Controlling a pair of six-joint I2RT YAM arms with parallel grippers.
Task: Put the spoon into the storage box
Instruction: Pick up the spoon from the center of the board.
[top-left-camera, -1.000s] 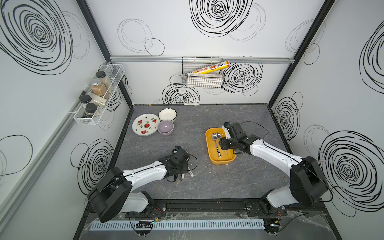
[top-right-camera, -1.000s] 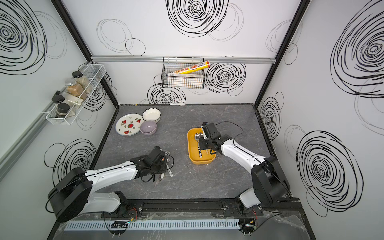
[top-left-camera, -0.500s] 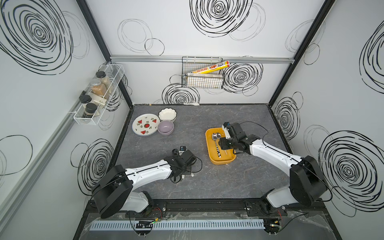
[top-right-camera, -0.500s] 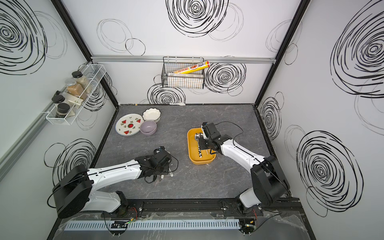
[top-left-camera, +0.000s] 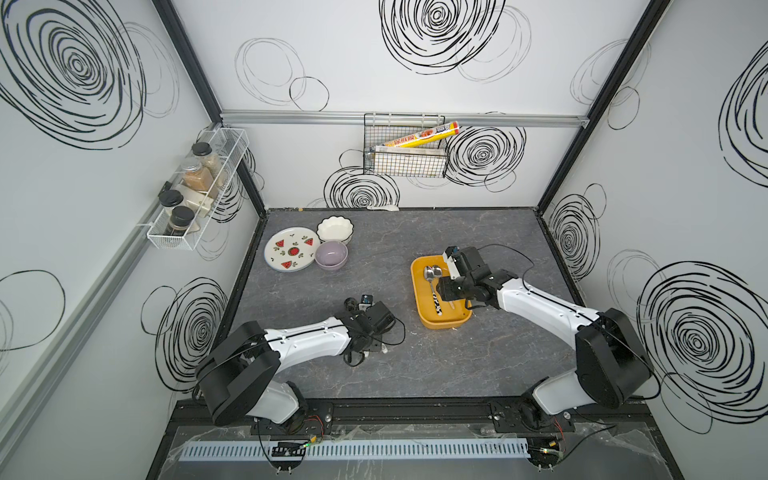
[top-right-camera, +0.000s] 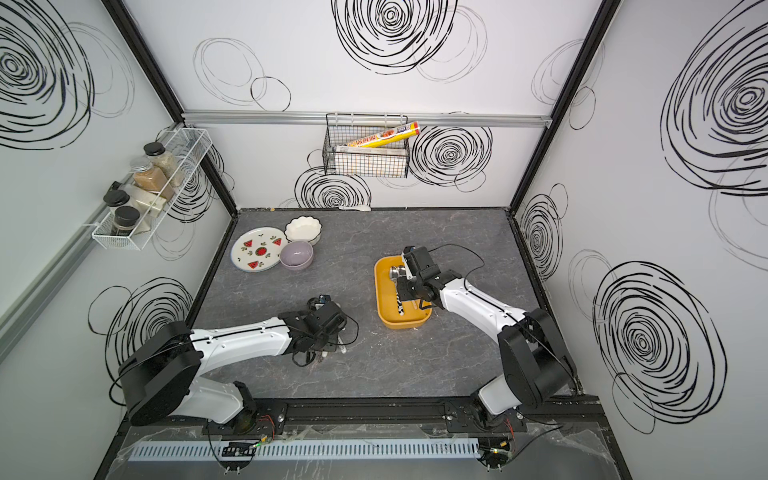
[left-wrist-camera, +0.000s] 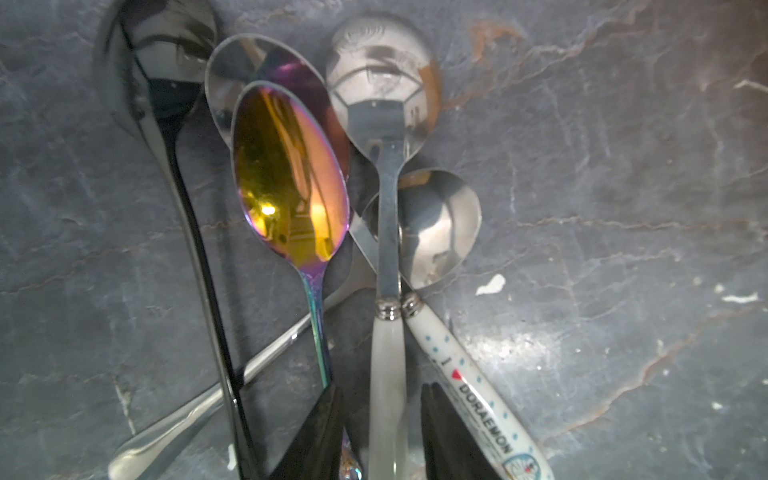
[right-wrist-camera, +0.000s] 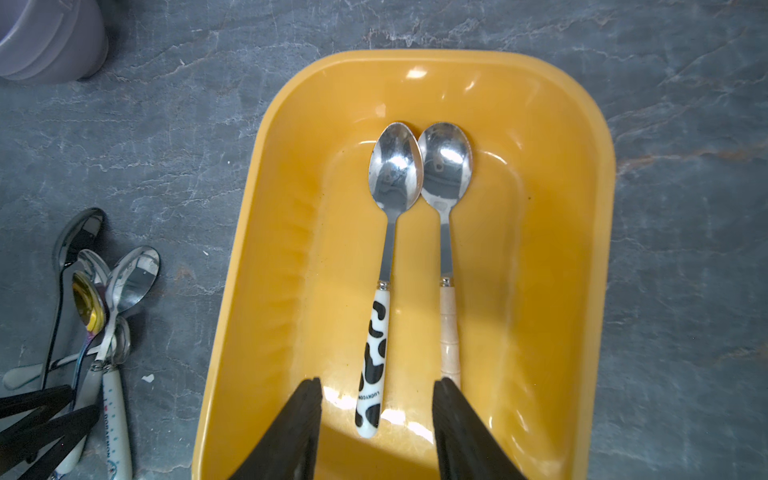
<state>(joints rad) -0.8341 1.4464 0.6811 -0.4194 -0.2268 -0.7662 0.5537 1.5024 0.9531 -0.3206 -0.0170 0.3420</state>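
On the grey table, the heap of spoons is all but covered by the left arm in both top views; only the wrist views show it well. Even close up, the handle ends run off the picture's edge, and one steel bowl is half masked by the iridescent spoon lying over it. The left tool has its black fingers apart, one on each side of the pearl-handled spoon, with a sliver of gap on both sides. That spoon has a round mirror-bright bowl, a flat steel neck, a ribbed collar and a milky white handle; it lies on top of the heap, touching the Doraemon-handled spoon at the collar. Well apart to the right sits the storage box, glossy yellow-orange, its near end cut off. A cow-patterned spoon and a beige-handled spoon lie side by side in it, the latter's handle tip hidden behind a finger of the right tool, which hovers about half open, holding nothing
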